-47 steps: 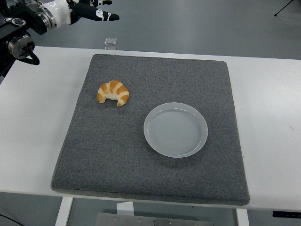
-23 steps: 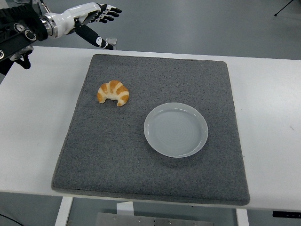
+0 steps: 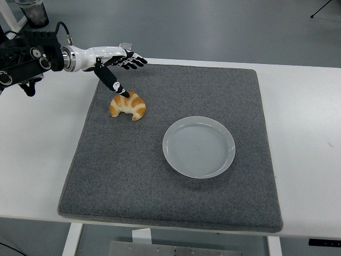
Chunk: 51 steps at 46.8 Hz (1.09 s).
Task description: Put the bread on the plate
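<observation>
A golden croissant (image 3: 129, 106) lies on the left part of the grey mat (image 3: 176, 202). A pale round plate (image 3: 199, 146) sits empty near the mat's middle, to the right of and nearer than the croissant. My left hand (image 3: 121, 69) reaches in from the left edge and hovers just above and behind the croissant. Its fingers are spread open, and the thumb (image 3: 113, 82) points down to the croissant's top. It holds nothing. The right arm does not show.
The mat lies on a white table (image 3: 37, 138). A small clear object (image 3: 126, 46) stands at the table's far edge behind the hand. A dark container (image 3: 33, 12) shows at the top left, off the table.
The left hand has come down and forward from the top left corner, over the mat's far left corner, to just above the croissant. Croissant and plate have not moved.
</observation>
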Each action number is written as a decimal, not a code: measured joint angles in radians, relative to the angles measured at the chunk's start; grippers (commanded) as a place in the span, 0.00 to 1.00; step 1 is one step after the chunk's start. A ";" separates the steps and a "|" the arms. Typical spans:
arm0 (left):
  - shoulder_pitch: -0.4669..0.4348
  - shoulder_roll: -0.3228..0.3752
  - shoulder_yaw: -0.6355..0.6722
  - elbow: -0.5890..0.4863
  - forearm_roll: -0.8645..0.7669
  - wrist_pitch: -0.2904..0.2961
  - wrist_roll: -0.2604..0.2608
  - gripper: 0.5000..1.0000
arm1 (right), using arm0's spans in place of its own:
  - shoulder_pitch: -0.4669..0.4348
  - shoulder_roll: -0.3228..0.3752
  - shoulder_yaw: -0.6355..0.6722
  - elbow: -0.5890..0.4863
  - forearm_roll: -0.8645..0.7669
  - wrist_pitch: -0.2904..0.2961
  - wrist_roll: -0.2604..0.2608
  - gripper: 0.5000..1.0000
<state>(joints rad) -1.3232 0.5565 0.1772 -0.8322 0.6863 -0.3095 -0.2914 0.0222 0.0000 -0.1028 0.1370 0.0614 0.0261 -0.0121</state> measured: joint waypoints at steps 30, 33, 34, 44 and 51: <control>0.037 -0.056 0.086 0.021 0.132 0.113 -0.003 1.00 | -0.001 0.000 0.000 0.000 0.000 0.000 0.000 0.90; 0.043 -0.060 0.087 0.021 0.133 0.116 -0.003 1.00 | -0.001 0.000 0.000 0.000 0.000 0.000 0.000 0.90; 0.044 -0.062 0.087 0.021 0.133 0.119 -0.003 1.00 | -0.001 0.000 0.000 0.000 0.000 0.000 0.000 0.91; 0.056 -0.076 0.087 0.020 0.133 0.138 -0.005 0.96 | -0.001 0.000 0.000 0.000 0.000 0.000 0.000 0.90; 0.056 -0.076 0.087 0.019 0.169 0.139 -0.010 0.88 | 0.000 0.000 0.000 0.000 0.000 0.000 0.000 0.90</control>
<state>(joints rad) -1.2672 0.4801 0.2640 -0.8129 0.8551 -0.1710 -0.3019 0.0217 0.0000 -0.1028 0.1374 0.0614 0.0261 -0.0120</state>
